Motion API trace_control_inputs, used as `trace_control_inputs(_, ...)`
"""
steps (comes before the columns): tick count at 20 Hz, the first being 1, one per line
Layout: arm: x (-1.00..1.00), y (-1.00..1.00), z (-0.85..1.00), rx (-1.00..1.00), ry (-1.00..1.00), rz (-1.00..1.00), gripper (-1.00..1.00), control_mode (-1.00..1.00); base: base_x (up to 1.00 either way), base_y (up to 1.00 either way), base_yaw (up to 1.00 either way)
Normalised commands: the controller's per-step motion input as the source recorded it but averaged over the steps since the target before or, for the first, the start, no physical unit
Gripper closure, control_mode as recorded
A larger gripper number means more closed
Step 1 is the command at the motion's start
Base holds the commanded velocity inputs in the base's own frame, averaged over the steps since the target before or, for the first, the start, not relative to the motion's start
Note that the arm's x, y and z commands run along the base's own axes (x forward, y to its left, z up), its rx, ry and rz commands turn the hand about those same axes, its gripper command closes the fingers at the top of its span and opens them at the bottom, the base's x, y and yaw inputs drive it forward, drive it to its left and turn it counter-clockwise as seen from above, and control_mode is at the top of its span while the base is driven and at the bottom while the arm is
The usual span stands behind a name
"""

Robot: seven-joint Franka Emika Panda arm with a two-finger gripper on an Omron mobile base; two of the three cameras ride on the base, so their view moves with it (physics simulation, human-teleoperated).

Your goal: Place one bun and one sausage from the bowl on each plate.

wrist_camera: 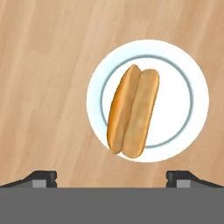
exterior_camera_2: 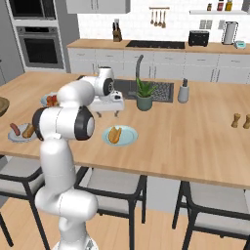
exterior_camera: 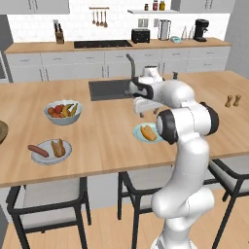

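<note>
A bun (wrist_camera: 133, 111) lies alone on the light blue plate (wrist_camera: 183, 65), which sits near the counter's front edge (exterior_camera: 138, 133) (exterior_camera_2: 128, 139). My gripper (wrist_camera: 112, 179) hovers above this plate (exterior_camera: 142, 113) (exterior_camera_2: 108, 114), open wide and holding nothing. Further left, the pale grey-white plate (exterior_camera: 48, 159) (exterior_camera_2: 19, 138) carries a sausage (exterior_camera: 38, 151) (exterior_camera_2: 14, 129) and a bun (exterior_camera: 58, 147) (exterior_camera_2: 29, 130). The brown wooden bowl (exterior_camera: 2, 131) (exterior_camera_2: 2, 105) is cut off at the left edge, its contents hidden.
A pale bowl of fruit (exterior_camera: 62, 112) stands behind the grey-white plate. The sink (exterior_camera: 109, 90), a potted plant (exterior_camera_2: 144, 97) and a soap dispenser (exterior_camera_2: 183, 92) lie beyond the gripper. Salt and pepper shakers (exterior_camera: 232, 101) stand far right. Stools (exterior_camera: 46, 199) line the counter's front.
</note>
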Motion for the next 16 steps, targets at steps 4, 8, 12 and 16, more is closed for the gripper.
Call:
trace_control_inputs(4,-0.99,0.06,0.41,0.00,0.01,0.02,-1.00,-1.00,0.00,0.00,0.00)
trace_control_inputs(8,-0.38,0.00,0.01,0.00,0.00,0.00,-1.00,-1.00,0.00,0.00,0.00)
trace_control_inputs(12,-0.03,0.00,0.00,0.00,0.00,0.00,-1.00,-1.00,0.00,0.00,0.00)
trace_control_inputs(16,-0.02,0.03,0.00,0.00,0.00,0.00,-1.00,1.00,-0.15,0.41,0.00)
